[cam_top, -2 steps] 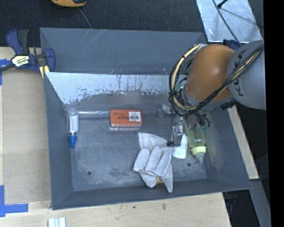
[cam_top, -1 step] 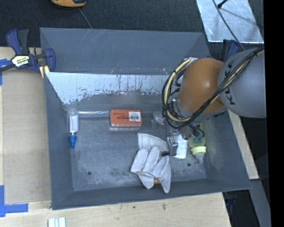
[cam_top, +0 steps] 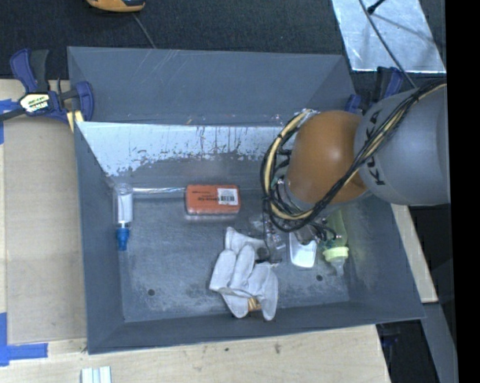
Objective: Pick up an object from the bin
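My gripper point(cam_top: 272, 242) hangs low in the bin, right of centre, below the arm's orange cover. It sits at the upper right edge of a crumpled white glove point(cam_top: 241, 275) that lies in the middle near the front wall. Whether it touches the glove is unclear. Just right of the gripper lie a small white piece point(cam_top: 303, 255) and a yellow-green capped item point(cam_top: 335, 253), partly hidden by the arm. An orange box in clear wrapping point(cam_top: 213, 199) lies up and to the left of the gripper.
A clear tube with a blue cap point(cam_top: 123, 221) lies along the left wall. The arm and its cables cover the bin's right part. Bare floor stretches between the tube and the glove.
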{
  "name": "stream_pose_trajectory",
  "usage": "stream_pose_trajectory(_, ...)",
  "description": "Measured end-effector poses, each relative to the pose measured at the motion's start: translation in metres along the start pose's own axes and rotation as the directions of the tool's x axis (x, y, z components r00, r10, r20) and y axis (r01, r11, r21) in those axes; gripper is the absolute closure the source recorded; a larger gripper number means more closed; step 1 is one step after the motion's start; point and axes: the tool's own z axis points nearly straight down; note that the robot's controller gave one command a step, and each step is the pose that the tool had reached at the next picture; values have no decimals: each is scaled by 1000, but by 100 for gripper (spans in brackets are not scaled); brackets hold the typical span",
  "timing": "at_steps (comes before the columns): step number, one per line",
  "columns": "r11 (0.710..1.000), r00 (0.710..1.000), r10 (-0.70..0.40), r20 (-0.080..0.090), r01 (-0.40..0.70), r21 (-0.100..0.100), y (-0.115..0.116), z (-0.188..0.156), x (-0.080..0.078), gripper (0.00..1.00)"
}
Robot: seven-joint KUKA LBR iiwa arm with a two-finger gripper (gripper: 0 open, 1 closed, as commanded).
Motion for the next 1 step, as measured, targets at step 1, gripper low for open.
stream_pose_trajectory(1, 1000, 1000, 0, 0, 0, 0, 0, 0, 0, 100)
